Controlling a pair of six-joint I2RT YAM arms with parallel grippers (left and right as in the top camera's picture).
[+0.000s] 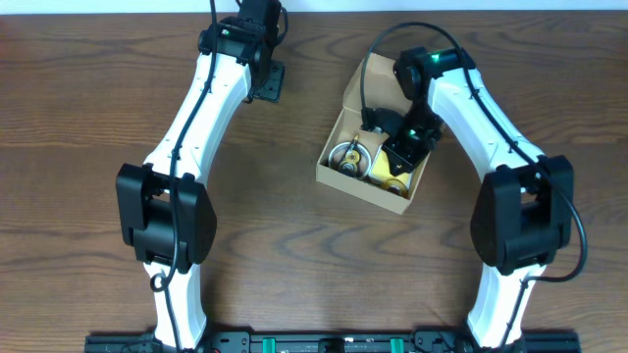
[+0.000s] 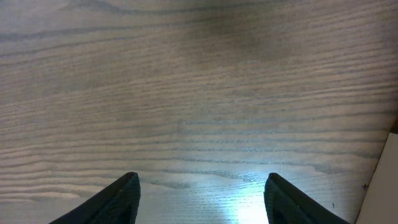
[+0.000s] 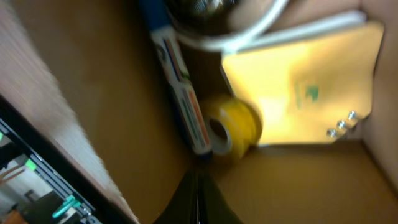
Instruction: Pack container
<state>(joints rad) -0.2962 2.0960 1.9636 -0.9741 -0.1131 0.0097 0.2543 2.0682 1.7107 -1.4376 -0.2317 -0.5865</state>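
The container [image 1: 355, 188] is a tan cardboard box at centre right, its flap lid [image 1: 365, 86] open toward the far side. Inside lie a round roll [image 1: 346, 157] and yellow items [image 1: 385, 177]. My right gripper [image 1: 397, 155] is above the box. In the right wrist view its fingers [image 3: 198, 190] are pressed together and empty, just short of a small yellow tape roll [image 3: 235, 129], a blue and white marker [image 3: 179, 81] and a yellow pad [image 3: 298, 87]. My left gripper [image 1: 267, 82] is open over bare table [image 2: 199, 180] at the far side.
A pale edge [image 2: 384, 183] shows at the right of the left wrist view. A white ring [image 3: 217, 34] lies at the left of the box interior. The dark wood table [image 1: 88, 118] extends left of the left arm.
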